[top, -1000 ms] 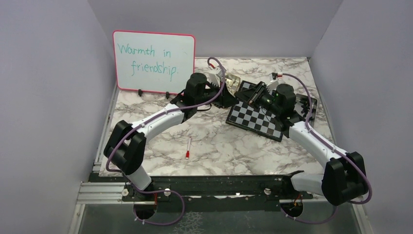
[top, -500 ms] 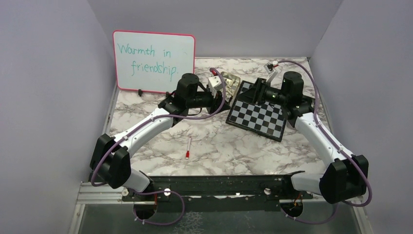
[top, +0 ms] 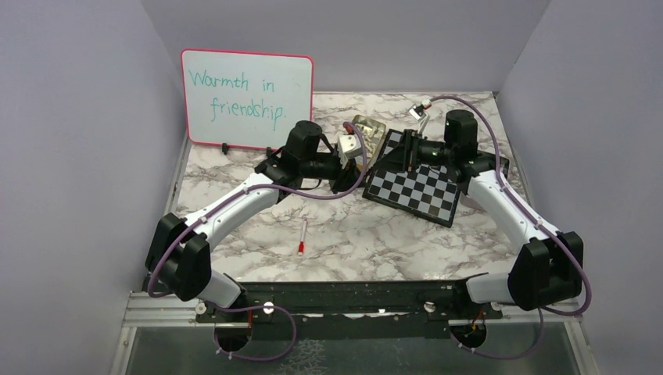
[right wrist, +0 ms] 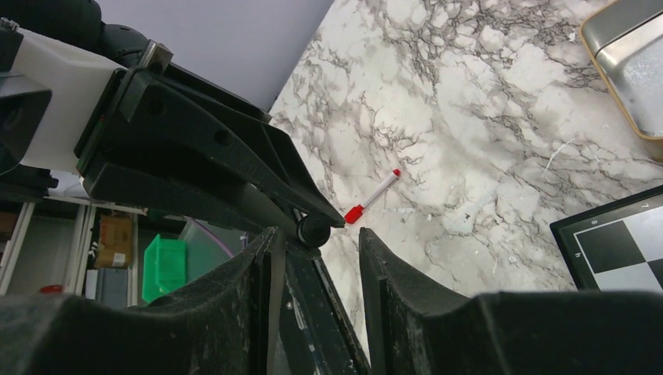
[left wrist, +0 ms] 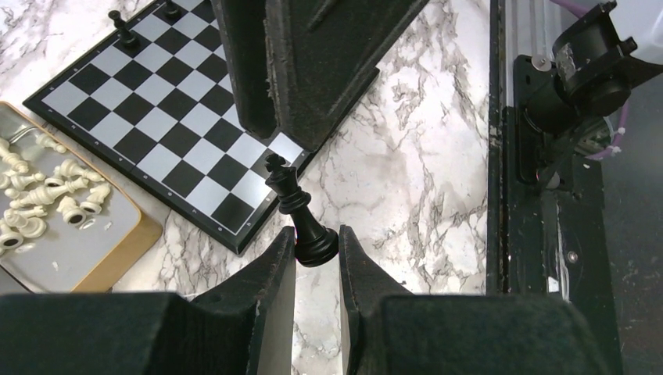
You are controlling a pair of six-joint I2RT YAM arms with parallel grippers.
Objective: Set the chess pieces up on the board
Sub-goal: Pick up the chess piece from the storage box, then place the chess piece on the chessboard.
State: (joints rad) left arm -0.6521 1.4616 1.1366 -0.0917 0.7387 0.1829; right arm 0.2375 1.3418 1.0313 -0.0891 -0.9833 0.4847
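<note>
A marbled counter [top: 352,234] lay between lilac walls [top: 78,156], whiteboard [top: 247,98] far left. The left pincer [left wrist: 317,246] clamped a black king [left wrist: 295,209]; the right pincer [right wrist: 317,258] gaped, holding nothing.

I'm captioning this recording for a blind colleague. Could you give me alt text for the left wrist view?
The left gripper pinches a black chess piece by its base, tilted, over the marble table near a corner of the board. The right gripper fills the top of the frame, and a tray of cream pieces lies at the left.
</note>
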